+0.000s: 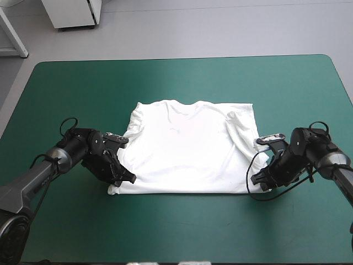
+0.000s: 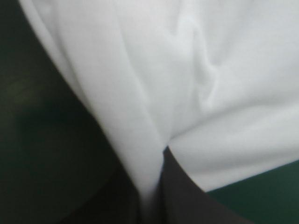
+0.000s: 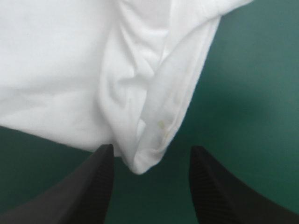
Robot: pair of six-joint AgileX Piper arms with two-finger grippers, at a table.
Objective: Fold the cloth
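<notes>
- The T-shirt (image 1: 190, 146) lies spread flat in the middle of the frame in the high view. It rests on the teal-green tabletop (image 1: 182, 77), with its collar toward the top of the frame and its hem toward the bottom.
- The left gripper (image 1: 124, 175) sits at the shirt's lower-left corner. In its wrist view the black fingers (image 2: 187, 200) are pressed nearly together, with a white fold of the shirt pinched between them.
- The right gripper (image 1: 259, 181) sits at the lower-right corner. Its fingers (image 3: 93, 186) stand wide apart and hold nothing. The hemmed corner hangs in the gap between their tips, touching neither.
- The step in hand looks like taking both hem corners so the lower half can be carried up to the collar.
- To do it well, the right gripper should probably ease forward until the corner sits deeper between the fingers. It should then close on every layer there, not only the top one.
- Both arms should then rise together and travel evenly, with the hem taut between them so the fold line runs straight.
- A grip on the very tip of the corner may slip. One arm leading the other would likely skew the fold.
</notes>
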